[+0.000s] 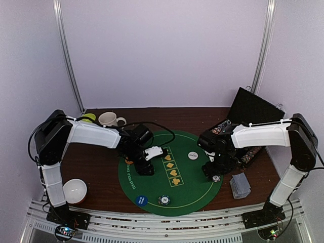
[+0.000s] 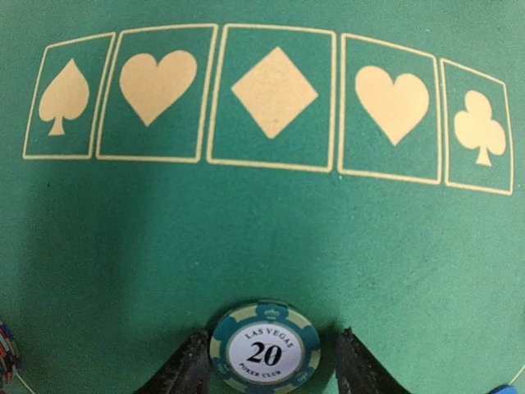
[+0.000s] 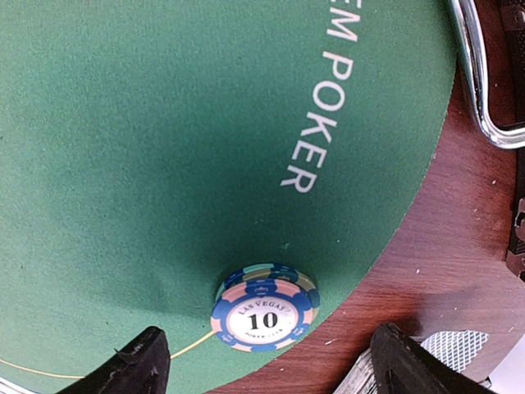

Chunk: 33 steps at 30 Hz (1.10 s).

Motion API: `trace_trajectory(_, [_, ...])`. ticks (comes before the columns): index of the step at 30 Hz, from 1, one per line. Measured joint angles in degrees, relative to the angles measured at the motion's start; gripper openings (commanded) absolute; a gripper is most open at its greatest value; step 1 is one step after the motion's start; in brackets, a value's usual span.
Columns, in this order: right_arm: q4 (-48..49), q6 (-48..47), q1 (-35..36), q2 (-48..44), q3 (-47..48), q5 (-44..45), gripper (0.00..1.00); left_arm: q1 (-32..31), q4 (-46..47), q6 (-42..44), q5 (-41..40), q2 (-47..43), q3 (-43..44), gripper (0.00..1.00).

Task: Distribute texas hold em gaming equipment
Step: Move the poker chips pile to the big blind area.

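Poker chip marked 20, striped teal and cream round its rim with a white centre reading Las Vegas Poker Club, lies flat on the green felt mat between the jaws of the left pincer. The jaws stand apart on either side of it, one finger just beside the rim and a thin dark gap at the other. Beyond the chip, five gold-outlined boxes on the mat show a spade, heart, diamond, heart and club. The right pincer hangs wide open over a small stack of chips at the mat's edge, where felt meets the brown wooden bench. Its top chip is blue with pale stripes and a white centre marked 10, with green and pink showing beneath. Grey-blue-backed playing cards lie in a loose pile on the bench just right of the mat. From above, a white button disc rests on the mat's far right part, and a blue disc and another striped chip lie near its front edge. Rows of chips sit by the black case at the far right. A mug, a green bowl and a white bowl stand to the left.
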Motion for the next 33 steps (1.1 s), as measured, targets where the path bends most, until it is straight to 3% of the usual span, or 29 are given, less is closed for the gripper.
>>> trace_trajectory(2, [0.00, 0.00, 0.00, 0.00, 0.00, 0.00, 0.88, -0.28, -0.11, -0.28, -0.09, 0.00, 0.00, 0.51])
trace_trajectory(8, [-0.20, 0.00, 0.00, 0.00, 0.00, 0.04, 0.88, -0.33, -0.83, -1.16, -0.98, 0.17, 0.55, 0.19])
trace_trajectory(10, [-0.37, 0.00, 0.00, -0.02, 0.00, 0.07, 0.88, -0.33, -0.94, -1.55, -1.07, 0.15, 0.61, 0.13])
trace_trajectory(19, [-1.40, -0.20, 0.00, -0.31, 0.00, 0.68, 0.89, 0.09, -1.51, -6.49, -4.02, -4.55, -5.16, 0.08])
trace_trajectory(30, [-1.68, -0.94, 0.00, -0.33, 0.02, 0.94, 0.91, 9.79, -3.72, -14.71, -8.70, -10.80, -11.93, 0.06])
trace_trajectory(33, [-1.62, -1.25, -0.04, -0.35, 0.02, 0.92, 0.91, 10.47, -4.35, -15.21, -9.33, -11.30, -12.35, 0.11])
